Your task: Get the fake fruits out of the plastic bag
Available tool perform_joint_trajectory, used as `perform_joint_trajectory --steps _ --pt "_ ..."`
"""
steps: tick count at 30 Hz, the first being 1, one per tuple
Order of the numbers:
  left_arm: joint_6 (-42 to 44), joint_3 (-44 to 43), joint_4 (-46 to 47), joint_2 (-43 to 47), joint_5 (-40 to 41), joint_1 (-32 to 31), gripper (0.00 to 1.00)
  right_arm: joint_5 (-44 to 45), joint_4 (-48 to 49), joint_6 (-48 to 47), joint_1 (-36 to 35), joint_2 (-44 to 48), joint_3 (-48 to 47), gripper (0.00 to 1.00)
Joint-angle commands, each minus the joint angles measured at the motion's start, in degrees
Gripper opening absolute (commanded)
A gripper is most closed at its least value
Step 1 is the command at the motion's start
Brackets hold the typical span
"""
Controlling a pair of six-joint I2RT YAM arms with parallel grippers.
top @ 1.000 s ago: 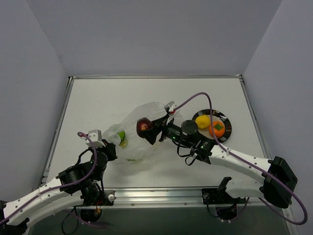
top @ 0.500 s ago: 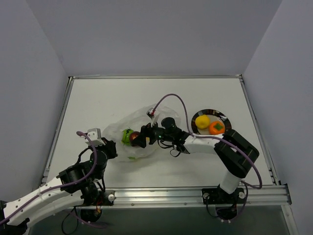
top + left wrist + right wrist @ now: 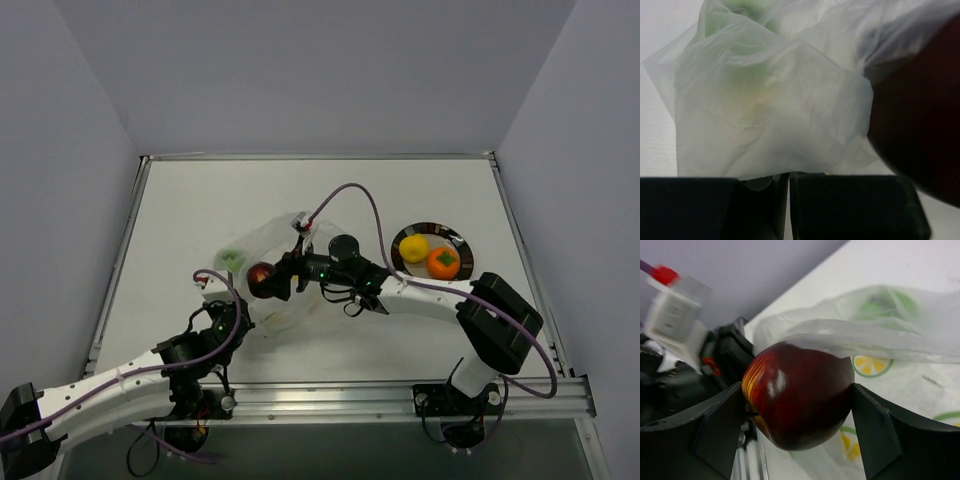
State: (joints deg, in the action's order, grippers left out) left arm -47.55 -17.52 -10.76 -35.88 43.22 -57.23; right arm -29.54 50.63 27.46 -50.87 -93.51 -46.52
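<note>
Top external view: the right jaws, gripping a dark red apple (image 3: 262, 277), have swung left and nearer over the last second. The apple now sits at the near left of the plastic bag (image 3: 280, 238), which lies mid-surface (image 3: 200, 200). From the right wrist, film drapes over the apple's top. The left jaws are clenched on a fold of the bag, anchoring it. A green fruit (image 3: 232, 259) shows through the plastic further left. A yellow fruit (image 3: 414, 248) and an orange fruit (image 3: 443, 263) lie on the dark plate (image 3: 464, 245) to the right. The apple looks nearly free, not yet out.
</note>
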Motion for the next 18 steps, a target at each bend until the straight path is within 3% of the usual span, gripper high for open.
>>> perform_joint_trajectory --steps 1,6,11,15,16,18 --pt "1.31 -3.58 5.75 -0.68 2.22 1.07 0.02 -1.49 -1.83 -0.3 0.16 6.32 -4.45 0.58" --pt "2.64 -4.98 8.39 -1.74 1.08 3.7 0.02 11.85 -14.76 -4.34 -2.55 13.7 -4.45 0.57" --pt "2.2 -4.89 8.83 -1.3 -3.14 5.9 0.02 20.11 -15.03 -6.01 -2.92 26.41 0.19 0.54" --pt "2.46 -4.98 7.16 0.63 -4.55 6.08 0.02 42.4 -23.8 -4.62 -0.02 36.46 5.64 0.54" --pt "2.64 -4.98 7.07 1.68 -4.99 6.17 0.02 53.25 -28.7 -3.57 0.85 37.87 6.61 0.54" --pt "2.9 -5.24 6.02 2.56 -6.04 6.25 0.02 61.93 -33.3 1.24 1.91 40.51 8.89 0.54"
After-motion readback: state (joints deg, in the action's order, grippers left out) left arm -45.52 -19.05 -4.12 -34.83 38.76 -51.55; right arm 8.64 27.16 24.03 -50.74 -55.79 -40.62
